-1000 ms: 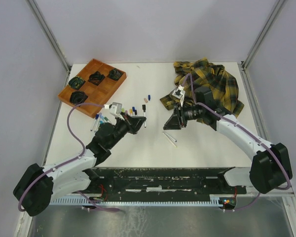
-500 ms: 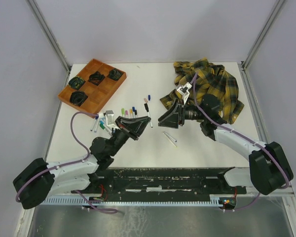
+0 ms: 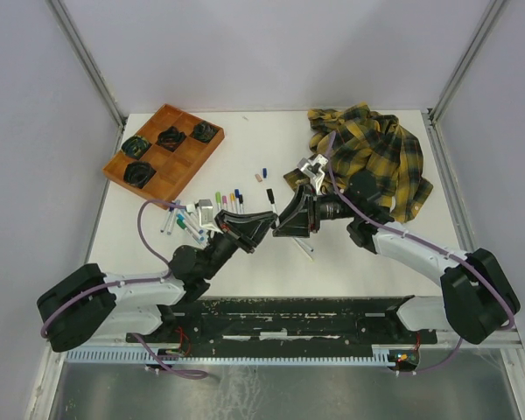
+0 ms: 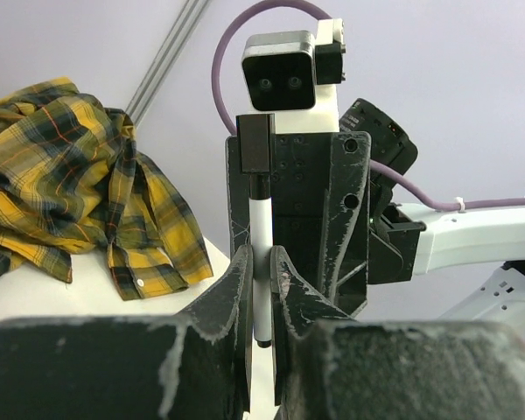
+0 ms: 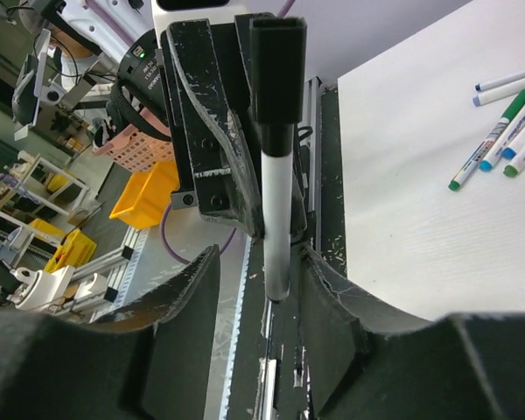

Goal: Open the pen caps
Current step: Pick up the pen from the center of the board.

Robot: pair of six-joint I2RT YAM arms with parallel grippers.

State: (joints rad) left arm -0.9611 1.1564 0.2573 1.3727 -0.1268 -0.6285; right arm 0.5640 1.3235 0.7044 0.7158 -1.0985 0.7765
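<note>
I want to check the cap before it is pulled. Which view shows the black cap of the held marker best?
The right wrist view: the black cap is large and sharp, atop the white marker. The left wrist view shows it smaller, less distinct against a dark background. In the top view I cannot make it out.

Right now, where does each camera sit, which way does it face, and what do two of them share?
Top external: fixed high behind the robot, looking down on the table; left arm and right arm show, bases at the bottom.
Left wrist: on the left arm, looking past the left gripper, shut on a white marker, toward the right arm and plaid shirt.
Right wrist: on the right arm, looking past the open right gripper toward the left arm and table.
Shared: both wrist views show the marker's black cap.
</note>
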